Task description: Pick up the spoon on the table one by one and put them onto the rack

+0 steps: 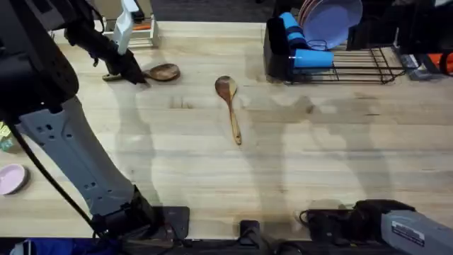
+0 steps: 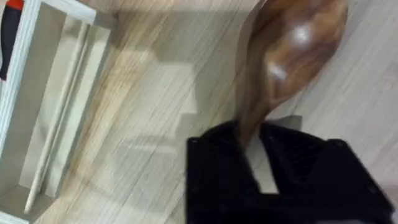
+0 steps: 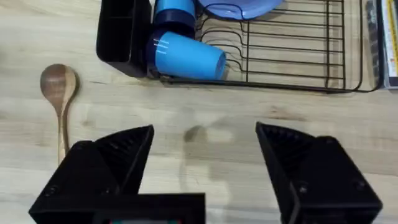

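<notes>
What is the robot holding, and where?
The left hand is closing on a brown wooden spoon's handle near the bowl; the right hand holds nothing.

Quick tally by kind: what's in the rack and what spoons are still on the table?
Wooden spoons on the table: 2, one between the left gripper's closing fingers
Blue cups in the rack: 2
Plates in the rack: at least 3
Total: at least 7

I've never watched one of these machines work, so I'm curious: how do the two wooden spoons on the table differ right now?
The far-left spoon has its handle between the left gripper's closing fingers, while the middle spoon lies free, nothing touching it. The middle spoon's whole handle shows, pointing toward the robot; the far-left spoon's handle is partly hidden by the fingers. The middle spoon lies nearer the rack. Both are brown wood with oval bowls.
</notes>
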You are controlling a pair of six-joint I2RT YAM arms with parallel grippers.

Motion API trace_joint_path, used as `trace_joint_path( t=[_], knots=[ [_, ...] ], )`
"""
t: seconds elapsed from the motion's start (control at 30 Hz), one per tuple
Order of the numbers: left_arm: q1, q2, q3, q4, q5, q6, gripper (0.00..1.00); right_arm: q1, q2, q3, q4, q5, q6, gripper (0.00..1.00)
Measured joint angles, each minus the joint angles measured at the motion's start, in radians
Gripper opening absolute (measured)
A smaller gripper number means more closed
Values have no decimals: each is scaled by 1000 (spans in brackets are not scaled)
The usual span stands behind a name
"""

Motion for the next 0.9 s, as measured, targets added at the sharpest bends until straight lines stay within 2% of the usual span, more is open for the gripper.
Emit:
trace_joint_path(
  t=[0.13,0.23,0.9],
  knots=[
    [0,0,-3,-1,10,0,164,0,0,0,0,0,0,994],
    [-1,0,-3,-5,13,0,111,0,0,0,0,0,0,994],
    [-1,-1,-1,-18,14,0,79,0,0,0,0,0,0,994]
  ],
)
